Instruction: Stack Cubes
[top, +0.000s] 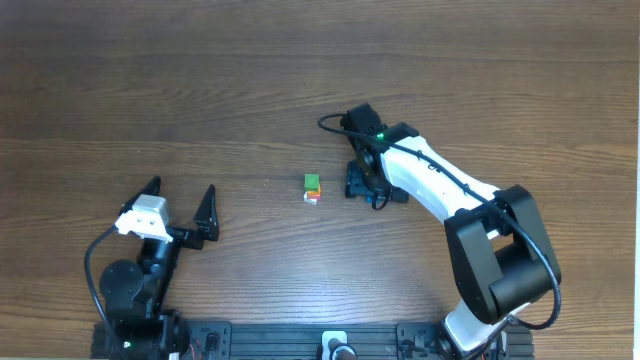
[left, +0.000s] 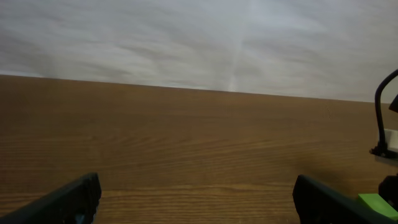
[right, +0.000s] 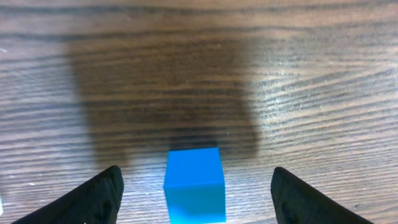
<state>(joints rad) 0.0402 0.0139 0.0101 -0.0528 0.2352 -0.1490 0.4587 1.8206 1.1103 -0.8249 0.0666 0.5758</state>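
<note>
Top view: the left gripper (top: 180, 195) is resting near its base with its fingers spread wide, gripping nothing. The right gripper (top: 366, 186) is hanging over the table (top: 200, 80), just right of a small stack where a green cube (top: 313, 181) is sitting on an orange cube (top: 314, 192).

Left wrist view: the left fingers (left: 68, 199) are standing far apart above bare wood, with nothing between them.

Right wrist view: a blue cube (right: 194, 183) is lying on the table between the right gripper's fingers (right: 93, 196). The fingers are released, and both are staying clear of the cube's sides.

One blue cube (right: 194, 183), perhaps two stacked cubes (top: 313, 186)
</note>
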